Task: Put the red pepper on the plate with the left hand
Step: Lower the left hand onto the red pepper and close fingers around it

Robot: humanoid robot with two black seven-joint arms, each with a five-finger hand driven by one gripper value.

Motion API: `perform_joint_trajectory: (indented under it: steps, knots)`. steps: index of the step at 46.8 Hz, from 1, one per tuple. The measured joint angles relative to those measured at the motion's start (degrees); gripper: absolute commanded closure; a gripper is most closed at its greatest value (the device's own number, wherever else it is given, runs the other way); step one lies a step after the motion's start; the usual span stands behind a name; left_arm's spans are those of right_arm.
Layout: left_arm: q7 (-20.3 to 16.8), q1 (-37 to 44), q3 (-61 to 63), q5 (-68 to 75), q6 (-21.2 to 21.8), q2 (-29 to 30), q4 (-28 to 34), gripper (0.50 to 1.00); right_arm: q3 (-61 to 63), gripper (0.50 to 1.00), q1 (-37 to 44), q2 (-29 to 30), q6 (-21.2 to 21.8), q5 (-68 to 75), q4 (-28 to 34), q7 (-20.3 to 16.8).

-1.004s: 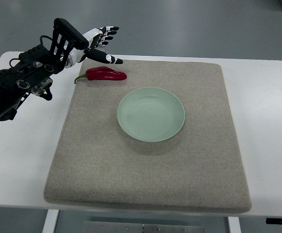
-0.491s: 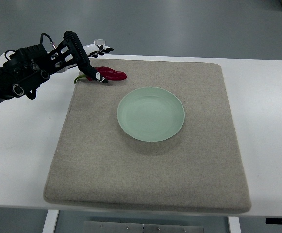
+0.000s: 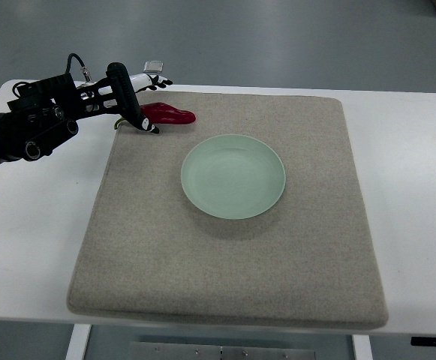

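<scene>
A dark red pepper [image 3: 172, 115] with a green stem lies on the grey mat [image 3: 225, 262] near its far left corner. A pale green plate [image 3: 233, 176] sits empty at the mat's middle, to the right of and nearer than the pepper. My left hand [image 3: 154, 105] reaches in from the left and is lowered over the pepper's stem end. Its thumb is on the near side and its fingers [image 3: 159, 80] on the far side, spread wider than the pepper, so the hand is open. The stem is mostly hidden by the hand. The right arm does not show.
The mat covers most of a white table [image 3: 413, 187], with bare strips at left and right. The table's far edge runs just behind the hand, with grey floor beyond. The black forearm [image 3: 30, 127] crosses the table's left part.
My left hand came down from above and behind the pepper to straddle its stem end, and the forearm dropped lower and flatter. Pepper and plate have not moved.
</scene>
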Motion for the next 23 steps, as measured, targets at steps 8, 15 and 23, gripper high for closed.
perform_joint_trajectory:
  steps: [8,15,23]
  knots:
    - [0.0,0.2,0.0,0.0,-0.3,-0.4,-0.1,0.557,0.0,0.572,0.0,0.0,0.0,0.0,0.0,0.0]
    - [0.0,0.3,0.0,0.0,-1.0,-0.6,-0.2,0.555,0.0,0.572,0.0,0.0,0.0,0.0,0.0,0.0]
    - [0.0,0.3,0.9,0.0,-1.1,-0.8,-0.2,0.557,0.0,0.572,0.0,0.0,0.0,0.0,0.0,0.0]
